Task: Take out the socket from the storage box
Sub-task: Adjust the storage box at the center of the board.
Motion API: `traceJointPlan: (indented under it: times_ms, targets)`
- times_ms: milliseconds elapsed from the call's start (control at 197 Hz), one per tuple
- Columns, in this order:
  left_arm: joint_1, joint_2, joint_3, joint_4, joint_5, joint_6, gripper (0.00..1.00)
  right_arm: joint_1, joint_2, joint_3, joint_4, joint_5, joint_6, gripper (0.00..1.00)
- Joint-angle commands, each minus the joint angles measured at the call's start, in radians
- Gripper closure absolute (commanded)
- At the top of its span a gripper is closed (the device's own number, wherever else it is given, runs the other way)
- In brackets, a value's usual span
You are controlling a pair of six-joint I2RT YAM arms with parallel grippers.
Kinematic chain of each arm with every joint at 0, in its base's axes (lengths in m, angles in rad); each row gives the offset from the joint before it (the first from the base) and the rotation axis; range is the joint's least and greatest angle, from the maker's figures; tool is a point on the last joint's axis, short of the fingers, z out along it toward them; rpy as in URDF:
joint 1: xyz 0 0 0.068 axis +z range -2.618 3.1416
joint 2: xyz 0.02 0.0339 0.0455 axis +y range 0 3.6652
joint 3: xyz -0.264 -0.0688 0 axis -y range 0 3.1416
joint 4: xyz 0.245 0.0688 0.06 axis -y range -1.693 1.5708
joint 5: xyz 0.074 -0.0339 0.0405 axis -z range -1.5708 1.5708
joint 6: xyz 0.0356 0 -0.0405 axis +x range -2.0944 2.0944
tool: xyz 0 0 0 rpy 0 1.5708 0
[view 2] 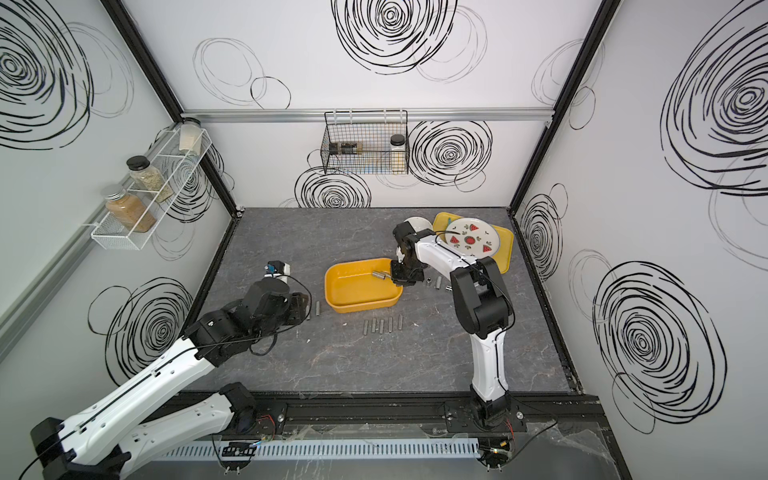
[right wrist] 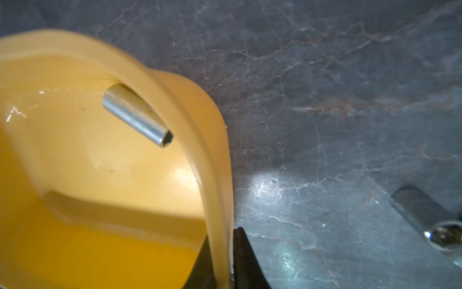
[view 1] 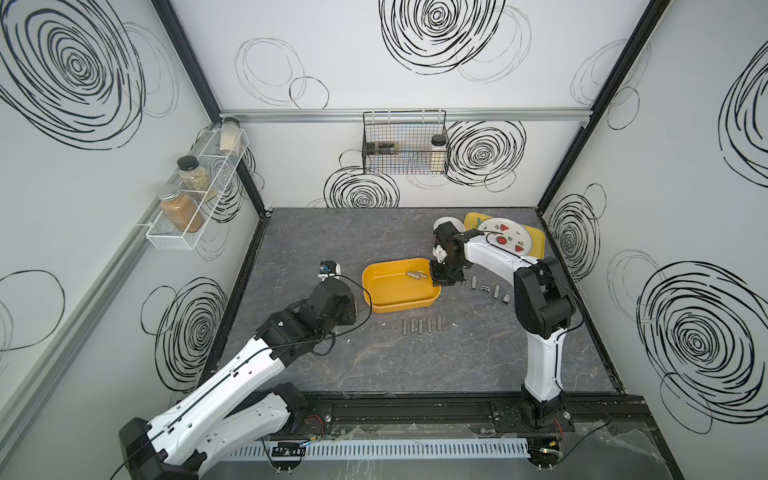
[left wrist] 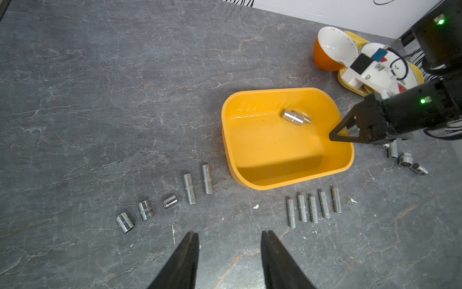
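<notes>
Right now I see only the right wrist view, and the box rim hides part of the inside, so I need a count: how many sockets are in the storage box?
Observer: Two sockets lie side by side, close together, in the storage box.
Operator: Is the left gripper in my way?
Observer: No. The left gripper is open and empty, over bare tabletop, apart from the box.
Operator: What is already out?
Observer: Five slim sockets lie in a row on the tabletop, on the robot's side of the box.
</notes>
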Motion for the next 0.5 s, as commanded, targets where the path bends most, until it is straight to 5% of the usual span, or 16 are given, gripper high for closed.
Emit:
traceJointPlan:
  times_ms: [0,497]
  targets:
    - [-0.004,0.001,-0.003,0.028,-0.010,0.003,0.52,0.000,-0.045,-0.007,-0.001,0.005,0.005,0.80]
    - [-0.004,0.014,-0.003,0.029,-0.006,0.005,0.52,0.004,-0.181,0.024,-0.002,0.119,-0.022,0.63]
